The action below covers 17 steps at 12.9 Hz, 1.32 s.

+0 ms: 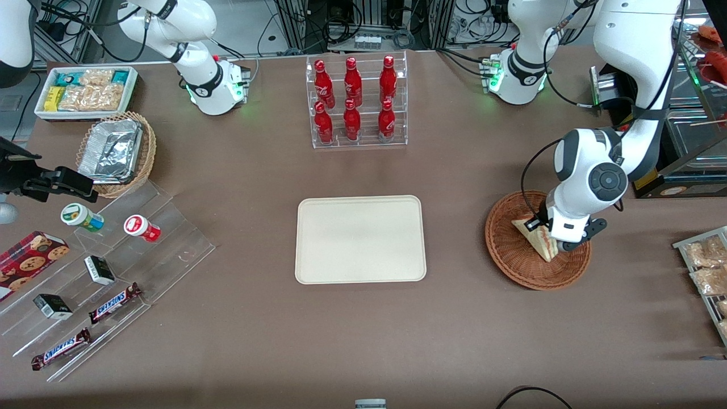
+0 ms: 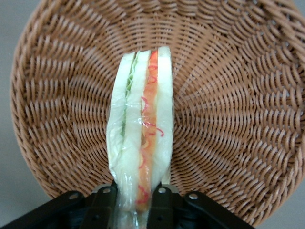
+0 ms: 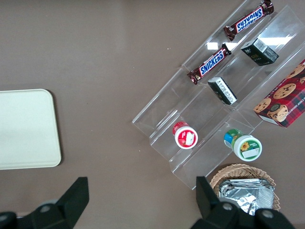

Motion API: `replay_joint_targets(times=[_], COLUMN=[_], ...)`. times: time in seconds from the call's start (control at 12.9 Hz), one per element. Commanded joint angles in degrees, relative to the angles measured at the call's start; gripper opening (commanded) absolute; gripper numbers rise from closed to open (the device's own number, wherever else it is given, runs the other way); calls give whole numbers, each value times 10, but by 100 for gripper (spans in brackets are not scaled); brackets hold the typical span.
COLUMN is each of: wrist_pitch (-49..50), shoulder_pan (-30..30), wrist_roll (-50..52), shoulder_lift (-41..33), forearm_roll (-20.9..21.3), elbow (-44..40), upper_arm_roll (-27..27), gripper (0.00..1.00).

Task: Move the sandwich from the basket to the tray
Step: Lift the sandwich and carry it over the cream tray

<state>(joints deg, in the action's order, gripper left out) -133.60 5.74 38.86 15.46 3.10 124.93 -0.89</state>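
The sandwich point(image 1: 535, 237), a wrapped white-bread wedge with orange and green filling, stands on edge in the round reddish-brown basket point(image 1: 514, 268) toward the working arm's end of the table. My left gripper point(image 1: 554, 245) reaches down into the basket and is shut on the sandwich. In the left wrist view the sandwich point(image 2: 143, 129) sits pinched between the two black fingers point(image 2: 162, 206) of the gripper point(image 2: 138, 207), with the basket point(image 2: 228, 95) weave all around it. The cream tray point(image 1: 360, 238) lies flat mid-table with nothing on it, and its corner point(image 3: 26, 129) shows in the right wrist view.
A clear rack of red bottles point(image 1: 356, 102) stands farther from the front camera than the tray. A clear stepped display with snacks point(image 1: 102, 267), a tan basket of foil containers point(image 1: 116, 153) and a white snack bin point(image 1: 85, 91) lie toward the parked arm's end. Bagged snacks point(image 1: 707, 267) sit beside the basket.
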Motion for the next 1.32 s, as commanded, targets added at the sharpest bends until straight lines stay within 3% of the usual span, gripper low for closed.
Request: replay_joint_targets(times=[0.0,0.23,0.62,0.93,1.16,1.24], wrist_pitch=[55,112,149,150,146,146], shoulder_pan=[4,33,139,218,266,267], wrist_roll=[10,3,1,-12,-19,-26], shoulder_lift=[-20,-36,-36,11,89,115], forearm_roll=[33,41,42,32,26,1], elbow=[-27,-64,-113,-177,-258,-287], upper_arm_roll=[2,-1,-2,-2,-12,-28], gripper=[0,0,0,0,0,0])
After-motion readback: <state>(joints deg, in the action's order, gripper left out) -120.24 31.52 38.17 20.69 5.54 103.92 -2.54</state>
